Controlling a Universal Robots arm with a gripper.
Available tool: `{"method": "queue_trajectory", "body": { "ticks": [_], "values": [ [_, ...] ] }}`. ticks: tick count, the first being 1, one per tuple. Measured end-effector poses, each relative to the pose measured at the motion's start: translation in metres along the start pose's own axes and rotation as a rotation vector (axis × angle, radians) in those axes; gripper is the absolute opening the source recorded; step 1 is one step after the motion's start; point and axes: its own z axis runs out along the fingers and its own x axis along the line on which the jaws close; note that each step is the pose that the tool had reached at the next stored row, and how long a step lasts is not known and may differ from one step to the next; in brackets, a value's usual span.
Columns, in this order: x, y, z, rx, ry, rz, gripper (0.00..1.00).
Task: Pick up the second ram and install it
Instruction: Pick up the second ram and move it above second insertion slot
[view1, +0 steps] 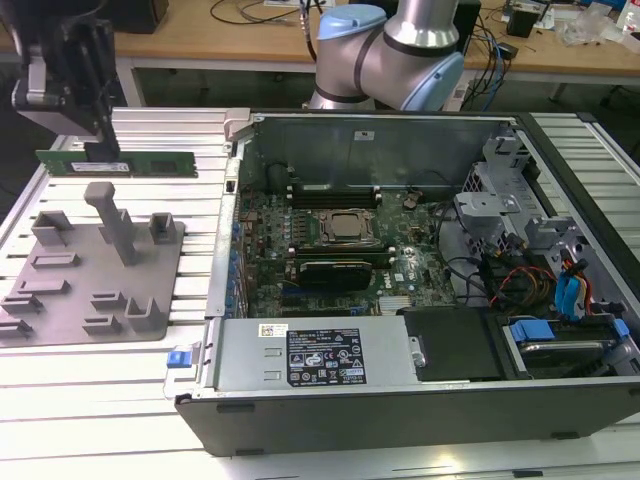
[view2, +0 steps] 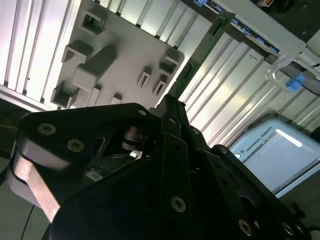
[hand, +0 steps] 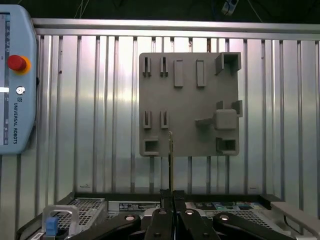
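The black two-fingered gripper (view1: 103, 155) is closed narrowly on the long, flat green circuit-board stick that is the second ram (view1: 150, 163). It pinches the stick across its flat faces near mid-length, so the stick hangs level and on edge. In the exterior view the stick is in the air above the ribbed aluminium table (view1: 90, 400), clear of the grey plastic fixture plate (view1: 70, 290) with its raised blocks and slots. It is well apart from the open black computer case (view1: 380, 400) on that view's right. In the first wrist view the stick appears edge-on as a thin line (hand: 171, 155) running out from between the closed fingers (hand: 172, 197), over the near edge of the fixture plate (hand: 190, 85). The second wrist view shows its green length (view2: 202, 47) reaching forward from the fingertips. A central grasp of this kind likely keeps the stick balanced and leaves its lower contact edge free. The pick-up looks done, while the green motherboard (view1: 330, 250) inside the case has not yet received this stick.
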Motion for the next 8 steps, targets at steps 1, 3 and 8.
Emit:
{"method": "queue_trajectory", "body": {
  "ticks": [1,3,8],
  "values": [
    [0.0001,-0.0046,-0.0003,0.0,0.0001,0.0,0.09],
    [0.0002,-0.0104,-0.0006,0.0,0.0001,0.0,0.09],
    [0.0004,-0.0307,-0.0016,0.0,0.0,0.0,0.09]
  ]
}}
